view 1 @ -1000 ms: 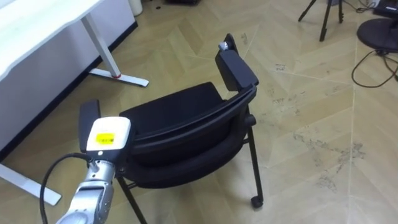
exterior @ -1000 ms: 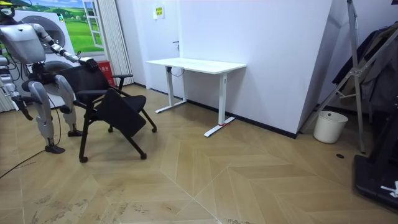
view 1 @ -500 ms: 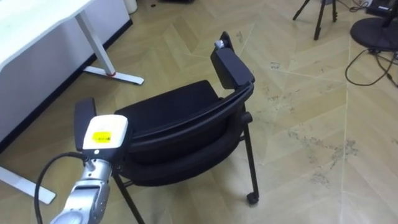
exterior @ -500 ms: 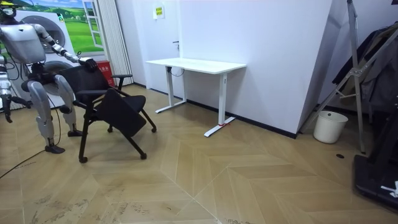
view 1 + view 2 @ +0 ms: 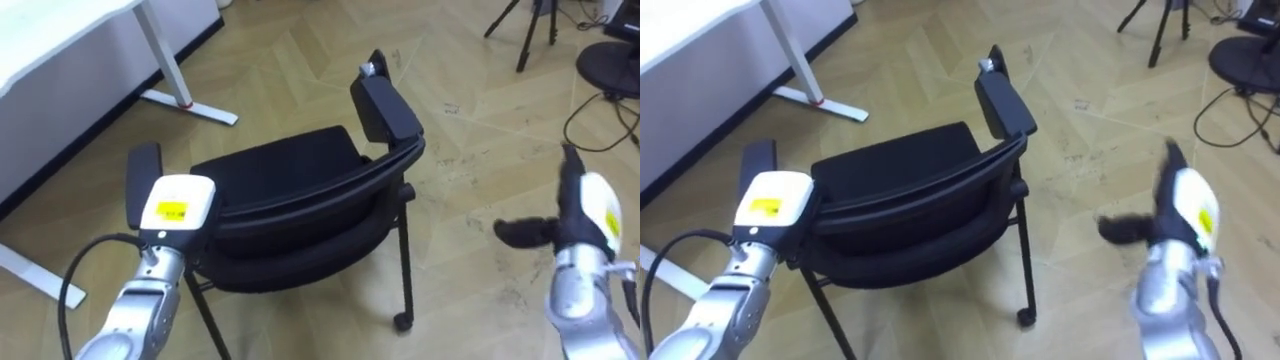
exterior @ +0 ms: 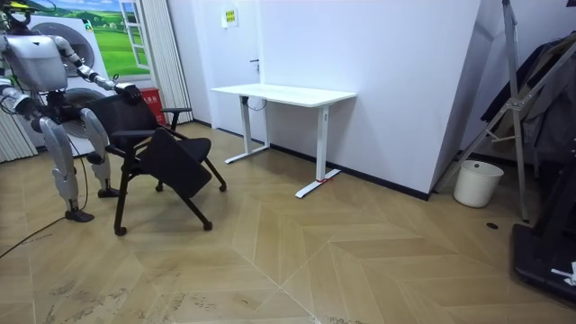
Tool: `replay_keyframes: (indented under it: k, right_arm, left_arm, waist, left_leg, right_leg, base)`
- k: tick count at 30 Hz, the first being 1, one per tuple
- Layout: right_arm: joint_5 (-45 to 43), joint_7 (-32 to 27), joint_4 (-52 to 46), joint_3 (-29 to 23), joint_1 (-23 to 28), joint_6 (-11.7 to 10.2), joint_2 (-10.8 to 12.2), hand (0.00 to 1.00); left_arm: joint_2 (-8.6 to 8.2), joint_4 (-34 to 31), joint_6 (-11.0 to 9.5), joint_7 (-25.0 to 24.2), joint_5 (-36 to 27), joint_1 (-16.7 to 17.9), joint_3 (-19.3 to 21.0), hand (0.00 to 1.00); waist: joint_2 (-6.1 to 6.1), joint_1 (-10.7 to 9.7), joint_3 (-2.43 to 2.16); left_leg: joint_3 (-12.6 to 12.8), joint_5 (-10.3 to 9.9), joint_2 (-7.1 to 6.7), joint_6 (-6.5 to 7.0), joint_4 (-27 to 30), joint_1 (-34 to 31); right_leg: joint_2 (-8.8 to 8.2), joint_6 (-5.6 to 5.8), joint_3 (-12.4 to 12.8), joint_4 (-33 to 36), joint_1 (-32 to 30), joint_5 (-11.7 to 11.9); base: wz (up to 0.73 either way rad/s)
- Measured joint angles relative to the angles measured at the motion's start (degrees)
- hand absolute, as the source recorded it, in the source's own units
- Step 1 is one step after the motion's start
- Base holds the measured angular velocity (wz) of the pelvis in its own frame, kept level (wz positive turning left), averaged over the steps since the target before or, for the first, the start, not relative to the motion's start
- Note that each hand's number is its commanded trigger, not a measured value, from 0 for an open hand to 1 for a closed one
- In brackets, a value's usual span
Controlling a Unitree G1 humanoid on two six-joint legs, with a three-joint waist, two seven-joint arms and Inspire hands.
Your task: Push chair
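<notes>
A black chair with armrests and castors stands on the wooden floor in front of me, its backrest towards me. My left hand rests at the left end of the backrest top, its fingers hidden under its white back. My right hand hangs in the air to the right of the chair, apart from it, dark fingers spread open. In the room view I stand behind the chair at the room view's left, left arm reaching to the backrest.
A white desk stands to my left beyond the chair, its white foot on the floor. A tripod and a dark round base with a cable lie at the far right. A white bin stands by the wall.
My right hand has come up into the eye views from the right; in the room view that arm has swung forward from low behind me. The chair and left hand stay as they were.
</notes>
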Motion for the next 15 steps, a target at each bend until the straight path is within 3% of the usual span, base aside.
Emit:
replay_keyframes:
  k: [7,15]
  right_arm:
    - [-6.67,0.61,-7.19,6.62,-0.05,-1.31,-1.70,0.00]
    - [-8.76,3.29,-8.65,7.05,-0.06,-1.36,-2.52,0.00]
  left_arm:
    - [1.12,-0.50,-1.23,-0.24,-0.03,-0.92,-0.77,1.00]
    - [1.24,-0.53,-1.17,-0.70,-0.03,-1.23,-0.91,1.00]
  waist:
    - [-1.14,1.59,0.20]
    - [-1.50,1.69,0.18]
  left_leg:
    - [-0.02,0.00,0.02,0.00,-0.11,-0.12]
    - [-0.03,-0.01,0.05,0.00,-0.13,-0.10]
  right_leg:
    - [-0.05,-0.04,-0.11,0.23,0.18,0.03]
    - [-0.08,-0.04,-0.18,0.64,0.04,0.03]
  base:
    - [-0.01]
    - [0.00]
